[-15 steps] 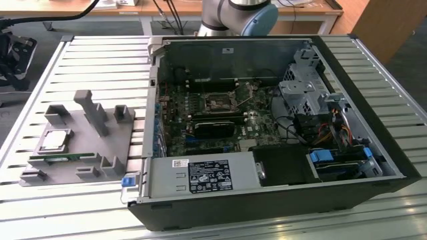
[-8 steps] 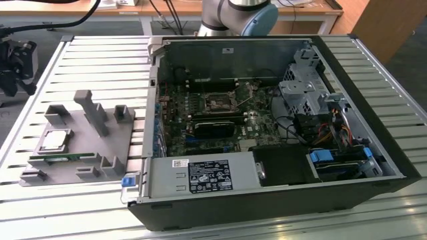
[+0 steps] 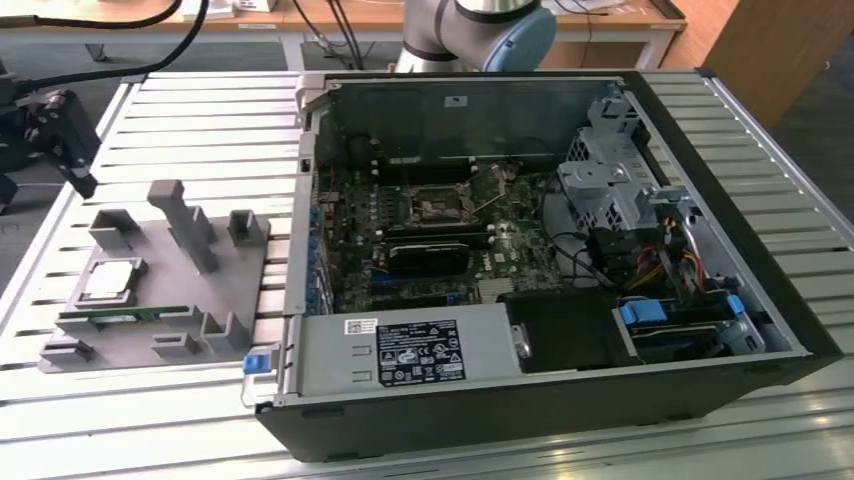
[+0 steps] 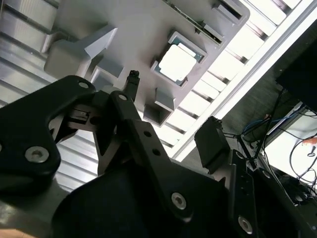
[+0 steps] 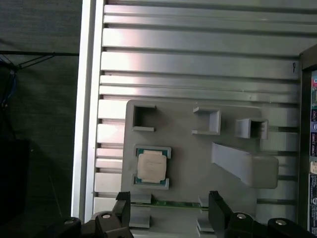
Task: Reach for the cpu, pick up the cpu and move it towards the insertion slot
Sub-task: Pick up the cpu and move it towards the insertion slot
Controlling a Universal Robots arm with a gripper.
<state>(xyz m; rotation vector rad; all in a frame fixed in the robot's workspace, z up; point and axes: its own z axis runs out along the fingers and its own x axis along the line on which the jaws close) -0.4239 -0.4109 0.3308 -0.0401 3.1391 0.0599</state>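
The cpu [image 3: 110, 281] is a small silvery-white square chip lying flat in a recess of the grey fixture [image 3: 163, 272] at the exterior view's left. In the first wrist view the cpu [image 5: 151, 166] lies just beyond my gripper [image 5: 169, 207], whose two black fingers [image 5: 122, 206] stand wide apart with nothing between them. The second wrist view looks past the black linkages to the cpu [image 4: 177, 62]. The insertion slot [image 3: 434, 207] is a square socket with a metal frame on the motherboard inside the open computer case.
The fixture has one tall grey post [image 3: 183, 222] and a green memory stick [image 3: 127, 316] along its near edge. The case walls [image 3: 307, 200], a black block [image 3: 427, 256], a drive cage [image 3: 607, 185] and cables surround the slot. The slatted table's edge [image 5: 88, 124] is close by.
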